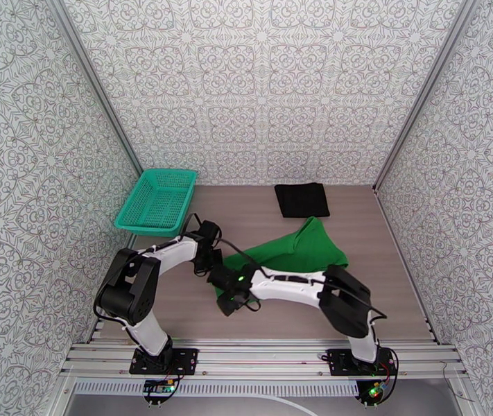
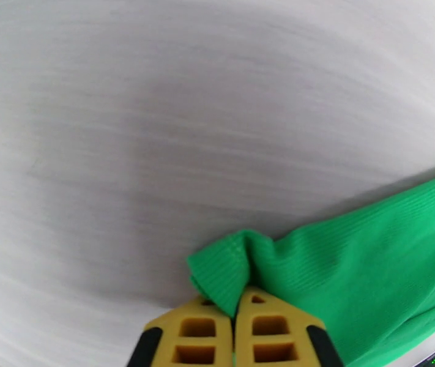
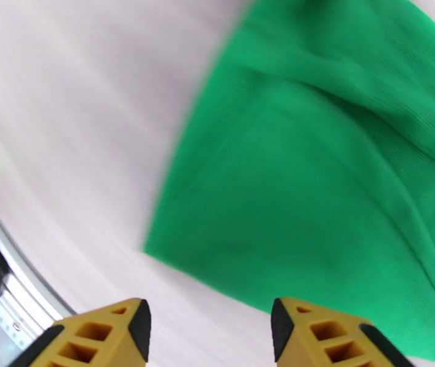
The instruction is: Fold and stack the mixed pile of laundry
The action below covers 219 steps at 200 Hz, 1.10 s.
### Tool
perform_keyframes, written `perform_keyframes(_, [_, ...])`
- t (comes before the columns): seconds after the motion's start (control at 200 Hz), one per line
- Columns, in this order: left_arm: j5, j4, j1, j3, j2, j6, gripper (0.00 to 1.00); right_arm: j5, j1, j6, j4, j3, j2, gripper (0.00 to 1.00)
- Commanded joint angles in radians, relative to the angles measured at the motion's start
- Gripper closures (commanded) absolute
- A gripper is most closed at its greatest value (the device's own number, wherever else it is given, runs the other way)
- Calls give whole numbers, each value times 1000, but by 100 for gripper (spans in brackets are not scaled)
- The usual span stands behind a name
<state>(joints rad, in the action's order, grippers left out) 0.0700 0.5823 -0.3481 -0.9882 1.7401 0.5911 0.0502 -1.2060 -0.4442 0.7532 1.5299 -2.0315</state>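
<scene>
Top ext: fixed high at near edge, facing down over whole tabletop [image 1: 246,202]. Wrist cams: v. close, low, facing past left claw [image 2: 235,310] / right claw [image 3: 210,322]. Shared by all 3: green T-shirt [image 1: 295,254] near edge.

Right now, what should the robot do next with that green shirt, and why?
Probably bring the right gripper down onto the nearest corner of the green shirt and close. The left gripper pinches one corner, while the right one hangs open short of the cloth.

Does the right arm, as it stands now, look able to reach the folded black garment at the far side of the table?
Probably yes. The right hand is open and holds nothing. Between it and the black garment lies only the flat green T-shirt, and nothing tall stands in the way.
</scene>
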Motion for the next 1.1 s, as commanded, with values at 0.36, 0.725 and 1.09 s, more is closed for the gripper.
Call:
perform_keyframes(0.36, [164,-267,12,90,78,-7,100,74,-40,10,68,159,-173,47])
perform_keyframes(0.725, [172,-273,18,95,80,-7,100,71,-44,-24,102,189,-227,67])
perform_keyframes(1.09, [191,-237,44,170,-56,-9,100,93,-46,-31,91,185,-167,100])
